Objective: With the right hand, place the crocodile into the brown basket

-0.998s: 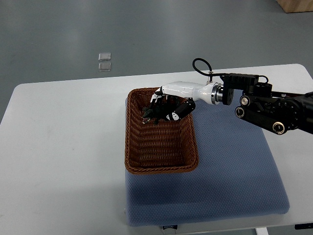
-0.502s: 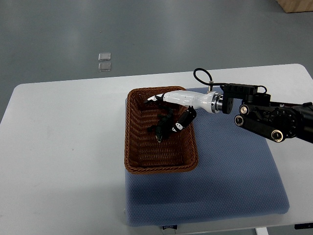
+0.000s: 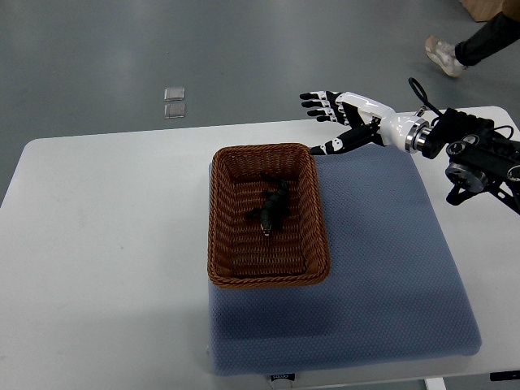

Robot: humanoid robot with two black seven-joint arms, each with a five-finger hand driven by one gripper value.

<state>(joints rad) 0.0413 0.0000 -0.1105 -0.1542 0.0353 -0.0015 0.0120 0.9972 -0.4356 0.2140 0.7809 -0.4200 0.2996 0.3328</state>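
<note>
On table (image 3: pixel 106 244) (grey floor (image 3: pixel 97 57)): mat (image 3: pixel 390 268), basket (image 3: pixel 268 280)

The right arm (image 3: pixel 485 161) runs off the right edge. A person's leg (image 3: pixel 491 34) is cut off at the top right corner, only shin and shoe (image 3: pixel 443 52) showing. The crocodile (image 3: pixel 273 211) is a dark shape, its details too small to tell. Two pale squares (image 3: pixel 174 103) on the floor can't be identified.

The brown basket (image 3: pixel 214 219) shows coarse woven wicker, ribbed and matt. The crocodile (image 3: pixel 273 213) looks like dark, dull plastic. The blue mat (image 3: pixel 382 268) is dimpled cloth with no shine. The white table (image 3: pixel 106 244) is smooth. The right hand (image 3: pixel 353 110) wears a glossy white plastic shell, with a bright metal wrist ring (image 3: pixel 417 136).
</note>
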